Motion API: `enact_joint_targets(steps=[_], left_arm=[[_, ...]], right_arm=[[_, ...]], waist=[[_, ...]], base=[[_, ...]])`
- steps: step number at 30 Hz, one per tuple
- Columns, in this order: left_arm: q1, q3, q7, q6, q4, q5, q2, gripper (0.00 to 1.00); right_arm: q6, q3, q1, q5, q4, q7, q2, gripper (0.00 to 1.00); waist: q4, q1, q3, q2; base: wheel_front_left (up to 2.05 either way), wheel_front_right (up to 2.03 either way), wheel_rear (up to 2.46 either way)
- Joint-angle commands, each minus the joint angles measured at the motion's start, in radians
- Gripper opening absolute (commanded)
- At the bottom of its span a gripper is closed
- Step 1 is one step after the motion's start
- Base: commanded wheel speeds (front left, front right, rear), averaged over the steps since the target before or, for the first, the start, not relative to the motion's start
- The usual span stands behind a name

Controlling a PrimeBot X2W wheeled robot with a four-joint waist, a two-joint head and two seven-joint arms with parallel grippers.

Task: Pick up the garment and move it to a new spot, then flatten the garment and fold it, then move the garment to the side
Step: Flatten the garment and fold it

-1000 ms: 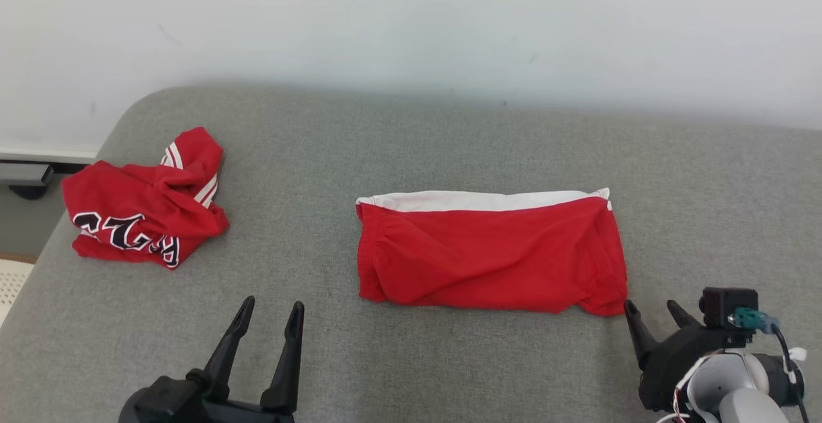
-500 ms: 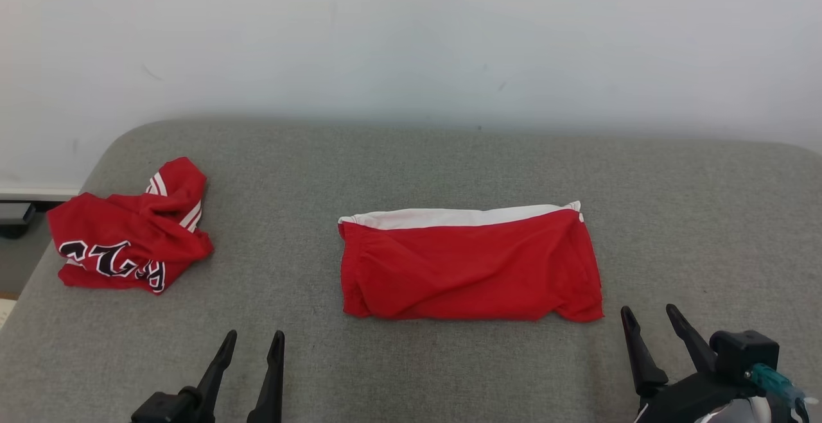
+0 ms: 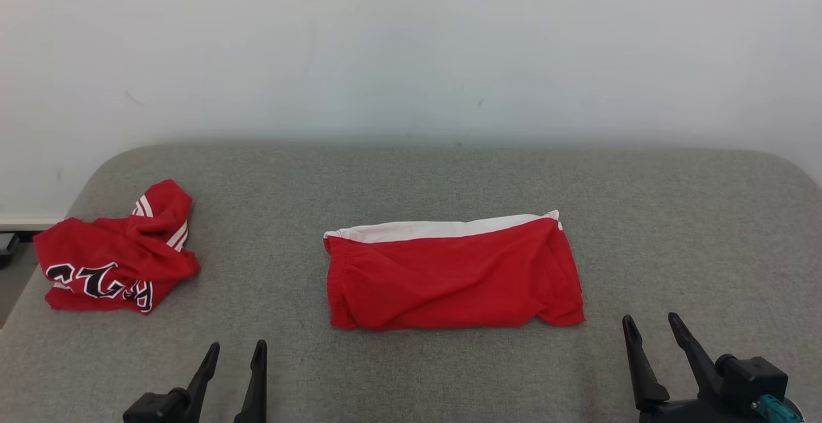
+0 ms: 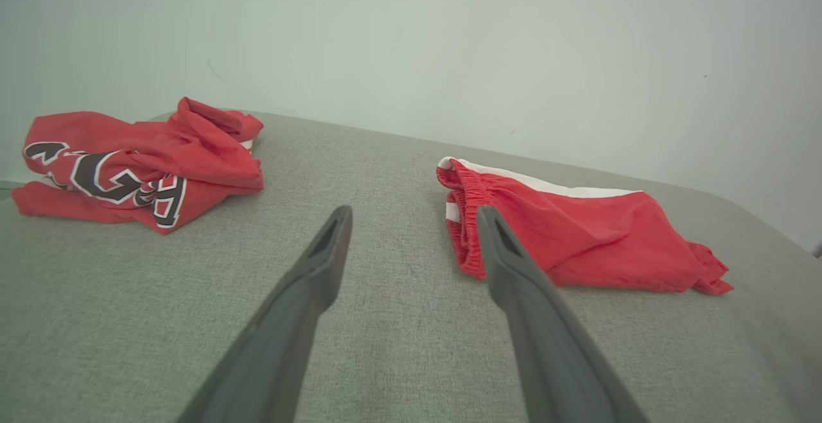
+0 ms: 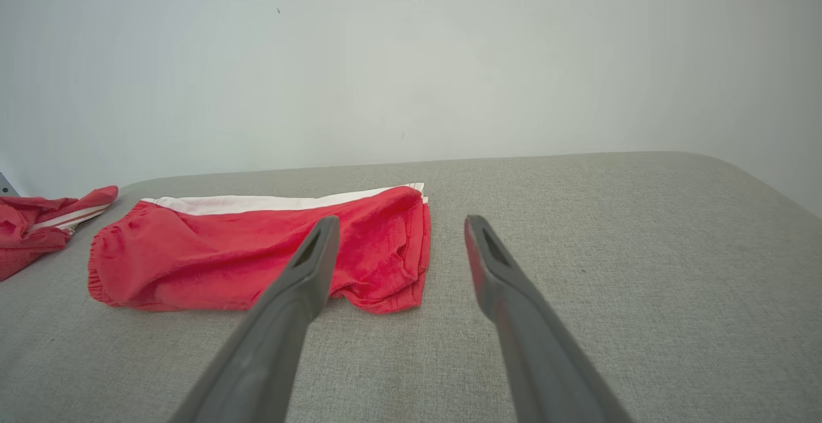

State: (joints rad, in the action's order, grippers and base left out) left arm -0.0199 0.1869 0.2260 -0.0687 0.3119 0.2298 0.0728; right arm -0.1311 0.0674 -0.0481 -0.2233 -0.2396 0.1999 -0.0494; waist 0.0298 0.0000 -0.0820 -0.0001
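- red folded garment (image 3: 453,275) sits dead centre on the grey cushion (image 3: 674,217), a tidy long rectangle with a white band (image 3: 437,230) running along its 12 o'clock edge
- both tools are empty. the left gripper (image 3: 237,344) hangs off the cloth around 7 o'clock, well apart from it, fingers spread wide. the right gripper (image 3: 650,318) is near the 4 o'clock corner, also spread wide, not touching anything
- my read: folding looks done, so what's left is sliding the bundle off to the side
- to do that well i'd grab both short ends at once, left on the elastic waistband (image 4: 465,217) at 9 o'clock and right on the hem end at 3 o'clock, and pinch through all the layers so the fold doesn't peel apart
- the hem corner (image 3: 565,314) at about 4 o'clock looks a bit rumpled, so i'd bite slightly inboard of it instead of catching only the top layer
- lift it just clear and keep both ends level. dragging on this fuzzy fabric would probably bunch up the bottom layer
- crumpled jersey (image 3: 112,262) is parked out at 9 o'clock, so the 3 o'clock side has more open cushion to land on. can't tell which side is actually wanted though
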Motion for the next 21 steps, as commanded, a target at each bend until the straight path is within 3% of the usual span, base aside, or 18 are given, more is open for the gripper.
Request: enact_joint_targets(steps=[1, 21], left_arm=[[-0.009, -0.006, 0.004, 0.007, 0.003, 0.014, 0.008, 1.00], [-0.030, -0.015, 0.030, 0.019, 0.034, 0.020, 0.027, 1.00]], right_arm=[[0.001, 0.002, -0.008, -0.006, -0.004, 0.008, -0.002, 1.00], [0.001, 0.047, 0.010, -0.009, -0.047, 0.055, -0.003, 1.00]], waist=[[-0.001, 0.0000, -0.004, 0.0001], [0.006, 0.0000, -0.005, 0.0001]], base=[[0.00, 0.00, 0.00], [0.00, 0.00, 0.00]])
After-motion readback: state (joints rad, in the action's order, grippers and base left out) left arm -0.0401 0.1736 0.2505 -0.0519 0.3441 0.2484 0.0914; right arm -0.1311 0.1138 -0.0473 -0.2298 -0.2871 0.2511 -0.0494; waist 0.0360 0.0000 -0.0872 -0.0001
